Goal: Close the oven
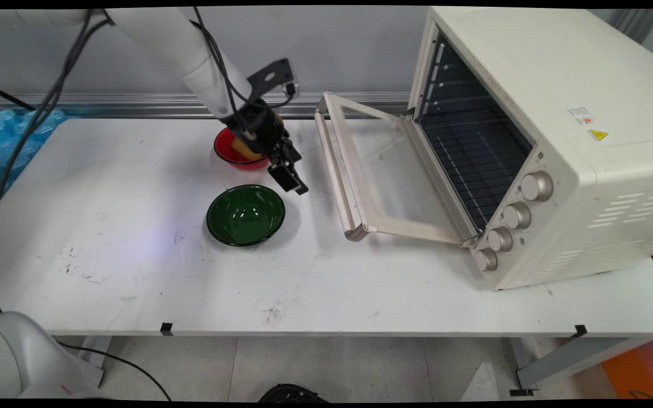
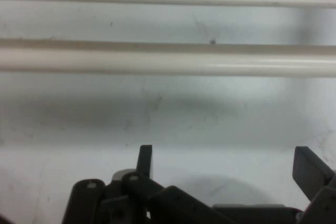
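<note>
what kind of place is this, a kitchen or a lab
Most likely a robotics lab or test bench, not a real kitchen: a toaster oven with its door open sits on a bare, scuffed white table, a cabled robot arm's gripper hangs near a green bowl and a red bowl.

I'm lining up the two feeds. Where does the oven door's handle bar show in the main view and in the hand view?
Main view: the oven door handle runs along the open door's left edge, centre of the picture, just right of the end effector.
Hand view: the handle is the pale bar crossing the whole picture in its upper half, beyond the open fingers.
Shared landmark: the white table beneath the handle.
</note>
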